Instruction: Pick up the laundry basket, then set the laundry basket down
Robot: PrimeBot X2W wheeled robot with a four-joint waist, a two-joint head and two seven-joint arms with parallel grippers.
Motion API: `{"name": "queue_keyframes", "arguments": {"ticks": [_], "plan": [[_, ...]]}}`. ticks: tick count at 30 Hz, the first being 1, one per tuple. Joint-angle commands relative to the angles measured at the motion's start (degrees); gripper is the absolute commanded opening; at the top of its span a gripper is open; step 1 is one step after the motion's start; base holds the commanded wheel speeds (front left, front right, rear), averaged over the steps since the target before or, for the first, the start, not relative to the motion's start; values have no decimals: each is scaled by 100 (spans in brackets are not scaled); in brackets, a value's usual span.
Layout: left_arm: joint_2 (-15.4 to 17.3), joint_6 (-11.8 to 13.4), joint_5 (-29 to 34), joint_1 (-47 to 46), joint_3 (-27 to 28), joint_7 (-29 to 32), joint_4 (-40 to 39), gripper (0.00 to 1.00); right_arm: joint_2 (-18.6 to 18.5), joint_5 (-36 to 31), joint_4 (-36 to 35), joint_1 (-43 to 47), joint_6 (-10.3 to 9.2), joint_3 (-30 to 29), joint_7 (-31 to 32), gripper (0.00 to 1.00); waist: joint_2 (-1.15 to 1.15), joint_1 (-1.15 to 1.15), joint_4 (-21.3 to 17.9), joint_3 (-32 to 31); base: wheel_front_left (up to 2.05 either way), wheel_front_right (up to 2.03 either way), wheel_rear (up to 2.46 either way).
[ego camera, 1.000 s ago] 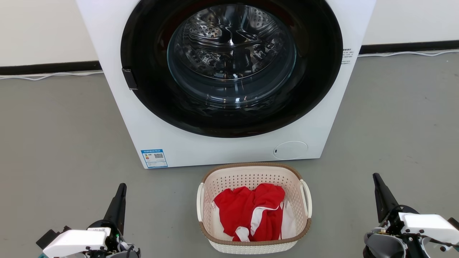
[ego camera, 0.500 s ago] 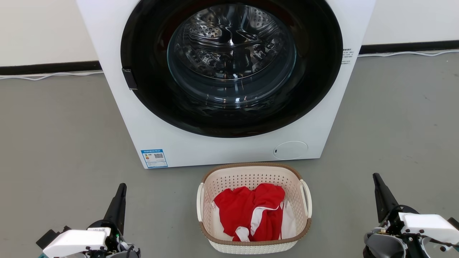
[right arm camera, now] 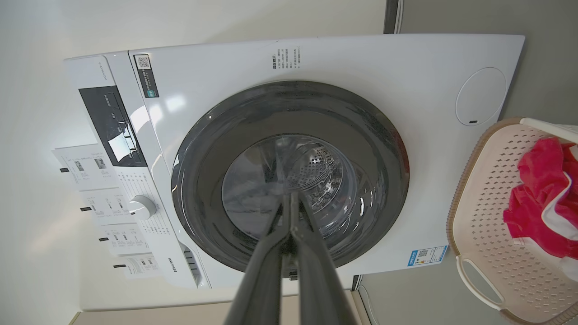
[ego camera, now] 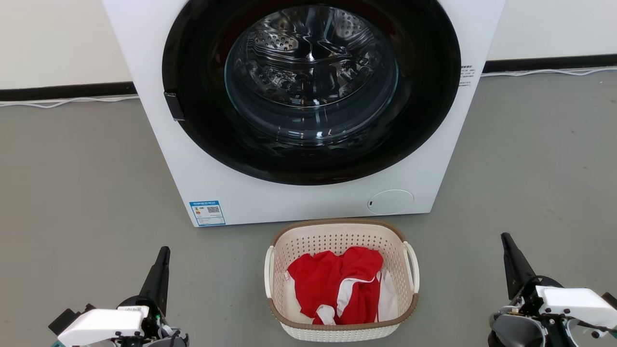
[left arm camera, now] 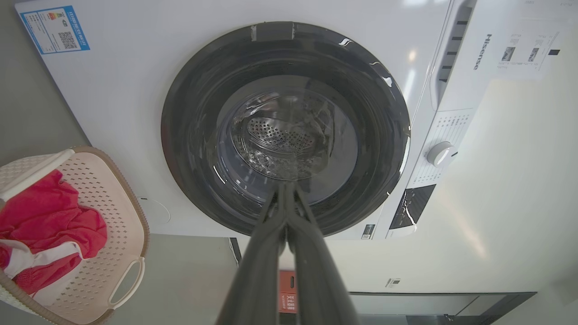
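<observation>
The laundry basket (ego camera: 337, 231), cream-white and perforated with a brown rim and white side handles, stands on the grey floor just in front of the washing machine. Red and white clothes (ego camera: 340, 284) lie inside it. It also appears at the left of the left wrist view as the basket (left arm camera: 115, 216) and at the right of the right wrist view as the basket (right arm camera: 478, 216). My left gripper (ego camera: 164, 253) is shut and empty, well to the left of the basket. On the other side, equally clear of it, my right gripper (ego camera: 506, 239) is shut and empty.
A large white washing machine (ego camera: 299, 197) with a dark round glass door (ego camera: 311, 77) stands directly behind the basket. A white cable (ego camera: 67, 101) runs along the wall base. Grey floor (ego camera: 82, 193) spreads to both sides.
</observation>
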Motion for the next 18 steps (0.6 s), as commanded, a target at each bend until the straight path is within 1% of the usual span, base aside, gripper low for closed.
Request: {"name": "queue_keyframes", "arguments": {"ticks": [1,18], "plan": [[58,-43,5,-319,167,36,-130,0,-16,-53,-162,-142,42,104,44,0,0,0,0,0,0,0,0],[58,-43,5,-319,167,36,-130,0,-16,-53,-162,-142,42,104,44,0,0,0,0,0,0,0,0]]}}
